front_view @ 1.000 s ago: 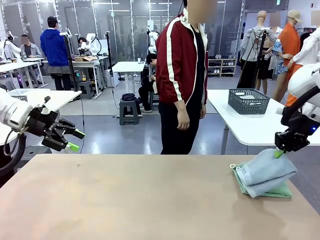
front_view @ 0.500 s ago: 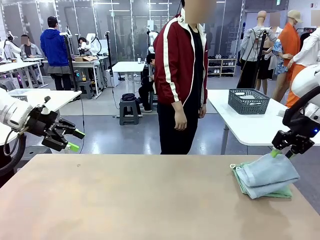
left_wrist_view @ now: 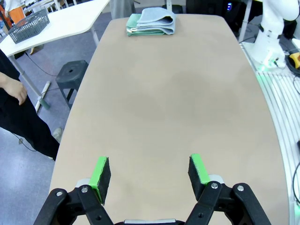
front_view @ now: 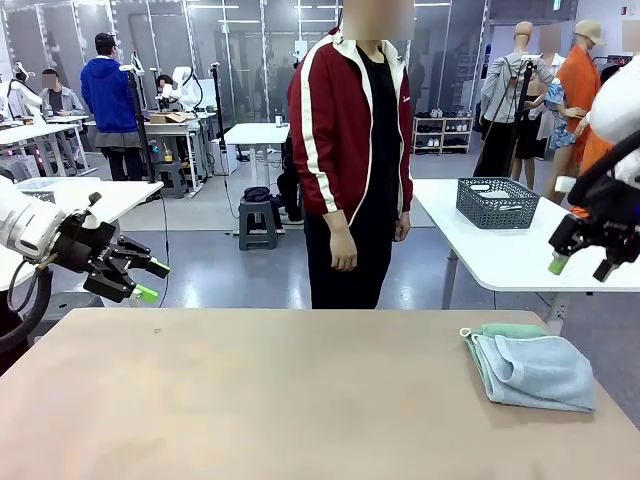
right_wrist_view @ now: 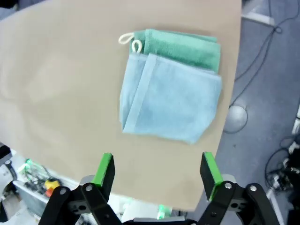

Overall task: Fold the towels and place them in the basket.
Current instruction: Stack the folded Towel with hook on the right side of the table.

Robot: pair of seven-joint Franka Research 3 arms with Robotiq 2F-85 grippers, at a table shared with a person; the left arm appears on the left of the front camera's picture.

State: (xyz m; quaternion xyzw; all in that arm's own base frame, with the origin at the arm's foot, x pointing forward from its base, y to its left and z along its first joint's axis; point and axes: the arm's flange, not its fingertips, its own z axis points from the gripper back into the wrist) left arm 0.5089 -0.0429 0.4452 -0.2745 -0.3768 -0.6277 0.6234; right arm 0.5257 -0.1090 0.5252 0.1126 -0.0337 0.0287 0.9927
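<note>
At the lower right of the front view the light blue towel (front_view: 535, 370) lies folded on top of the mint green towel (front_view: 512, 331) near the table (front_view: 250, 400) edge, stacked apparently so both can go together into the basket (front_view: 497, 202), which sits apart on the white table at mid right. The left gripper (front_view: 148, 280) waits wide open and empty at the left edge. The right gripper (front_view: 581, 266), a second ago pinching the blue towel, has let go, opened wide and lifted to the right edge, leaving the towel flattened.
</note>
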